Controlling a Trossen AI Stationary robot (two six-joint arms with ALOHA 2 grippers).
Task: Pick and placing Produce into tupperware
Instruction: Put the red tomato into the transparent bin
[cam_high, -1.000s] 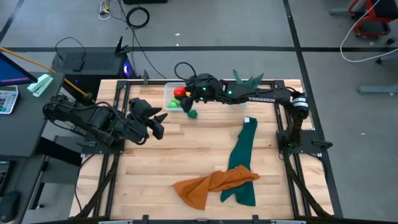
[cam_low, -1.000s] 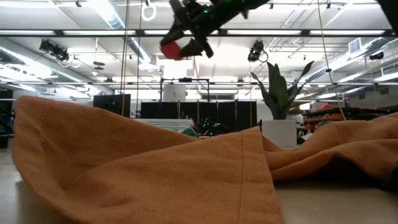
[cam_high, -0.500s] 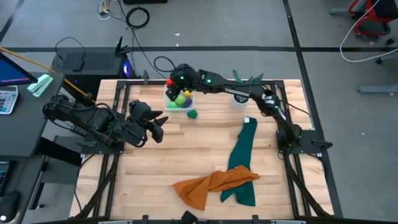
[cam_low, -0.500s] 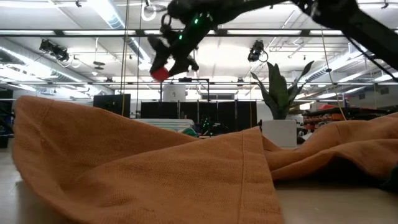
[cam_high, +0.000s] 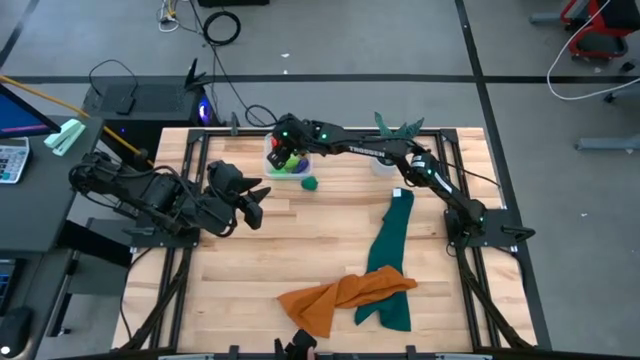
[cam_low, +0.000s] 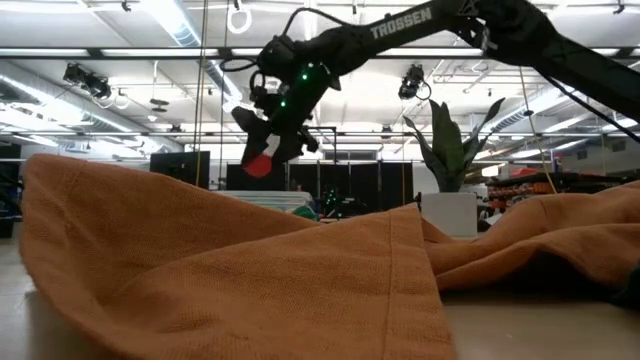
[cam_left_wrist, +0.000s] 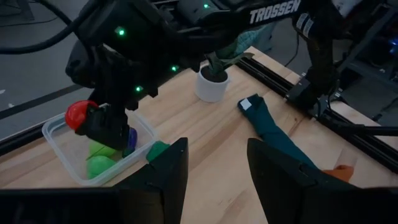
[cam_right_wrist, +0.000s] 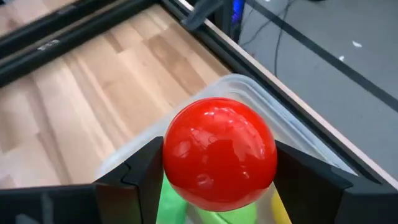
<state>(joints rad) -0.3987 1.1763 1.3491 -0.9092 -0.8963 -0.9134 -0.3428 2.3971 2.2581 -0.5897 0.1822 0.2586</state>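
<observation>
Gripping the red produce, right claw hovers over tupperware, seemingly beside plant pot.

red produce in hand, above tupperware

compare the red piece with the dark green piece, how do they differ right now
The red piece is held in the right end effector above the tupperware; the dark green piece lies loose on the table beside the tupperware, with nothing gripping it. The red one is bright, round and glossy; the dark green one looks duller. Both are small produce pieces not yet in the tupperware.
</observation>
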